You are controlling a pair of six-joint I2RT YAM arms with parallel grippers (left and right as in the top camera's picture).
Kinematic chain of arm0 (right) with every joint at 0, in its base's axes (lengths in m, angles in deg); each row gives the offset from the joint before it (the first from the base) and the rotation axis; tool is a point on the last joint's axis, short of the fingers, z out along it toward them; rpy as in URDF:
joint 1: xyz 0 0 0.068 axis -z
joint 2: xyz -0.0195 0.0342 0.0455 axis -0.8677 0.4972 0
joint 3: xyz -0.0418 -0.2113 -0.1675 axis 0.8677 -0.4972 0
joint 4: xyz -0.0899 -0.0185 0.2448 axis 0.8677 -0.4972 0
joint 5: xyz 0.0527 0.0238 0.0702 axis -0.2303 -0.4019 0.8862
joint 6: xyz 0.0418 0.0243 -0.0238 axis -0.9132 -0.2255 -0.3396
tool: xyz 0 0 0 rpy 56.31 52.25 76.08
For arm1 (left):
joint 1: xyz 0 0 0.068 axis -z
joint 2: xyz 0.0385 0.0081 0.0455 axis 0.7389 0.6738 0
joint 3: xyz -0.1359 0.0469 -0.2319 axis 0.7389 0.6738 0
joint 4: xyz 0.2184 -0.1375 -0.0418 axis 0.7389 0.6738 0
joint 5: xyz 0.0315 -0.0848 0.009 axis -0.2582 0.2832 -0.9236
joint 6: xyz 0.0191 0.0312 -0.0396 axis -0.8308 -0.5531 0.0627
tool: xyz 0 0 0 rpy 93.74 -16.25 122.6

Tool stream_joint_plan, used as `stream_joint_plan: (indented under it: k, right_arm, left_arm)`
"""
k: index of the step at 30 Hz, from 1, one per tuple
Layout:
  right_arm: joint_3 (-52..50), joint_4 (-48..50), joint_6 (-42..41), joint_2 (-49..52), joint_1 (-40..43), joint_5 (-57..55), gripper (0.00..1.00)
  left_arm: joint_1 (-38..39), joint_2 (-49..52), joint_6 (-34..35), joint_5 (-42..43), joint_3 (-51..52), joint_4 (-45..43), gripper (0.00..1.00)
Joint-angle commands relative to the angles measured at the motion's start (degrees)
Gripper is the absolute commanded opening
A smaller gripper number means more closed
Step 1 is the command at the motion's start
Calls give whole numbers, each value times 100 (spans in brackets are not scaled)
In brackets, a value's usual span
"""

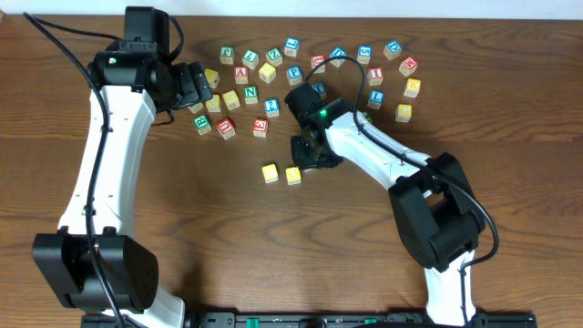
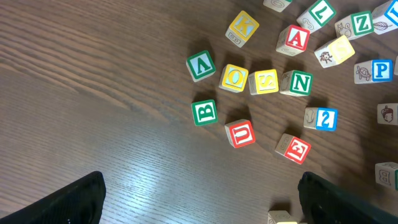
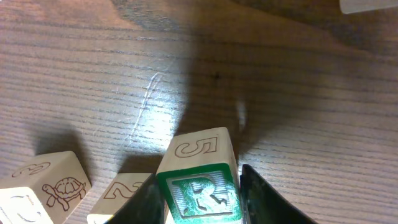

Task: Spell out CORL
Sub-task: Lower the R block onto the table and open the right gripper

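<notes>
My right gripper (image 1: 310,153) (image 3: 200,177) is shut on a green R block (image 3: 198,194), held low over the table just right of two yellow-topped blocks (image 1: 271,173) (image 1: 292,175). In the right wrist view these two show side faces, one with a turtle (image 3: 57,184) and one with a 2 (image 3: 124,191); their top letters cannot be read. My left gripper (image 1: 195,87) (image 2: 205,205) is open and empty, above the left side of the block pile. A green L block (image 2: 320,12) and a yellow O block (image 2: 234,78) lie in that pile.
Several loose letter blocks spread across the back of the table (image 1: 301,68). In the left wrist view, V (image 2: 201,65), S (image 2: 263,81), N (image 2: 296,83), B (image 2: 204,112), U (image 2: 240,133) and a red 3 (image 2: 293,148) lie ahead of the left fingers.
</notes>
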Motion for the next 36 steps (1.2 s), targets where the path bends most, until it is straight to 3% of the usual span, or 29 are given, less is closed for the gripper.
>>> stream_joint_plan:
  k: [1, 25, 29, 36]
  right_arm:
    - [-44, 7, -48, 46, 2, -83, 28]
    - [-44, -1008, 85, 44, 2, 505, 30]
    - [-44, -1001, 87, 44, 2, 503, 46]
    - [28, -1008, 216, -68, 74, 490, 55]
  left_arm:
    - [9, -22, 7, -33, 39, -2, 98]
    - [9, -22, 7, -35, 39, -4, 98]
    - [9, -22, 7, -35, 39, -7, 98]
    - [7, -22, 7, -35, 39, -24, 98]
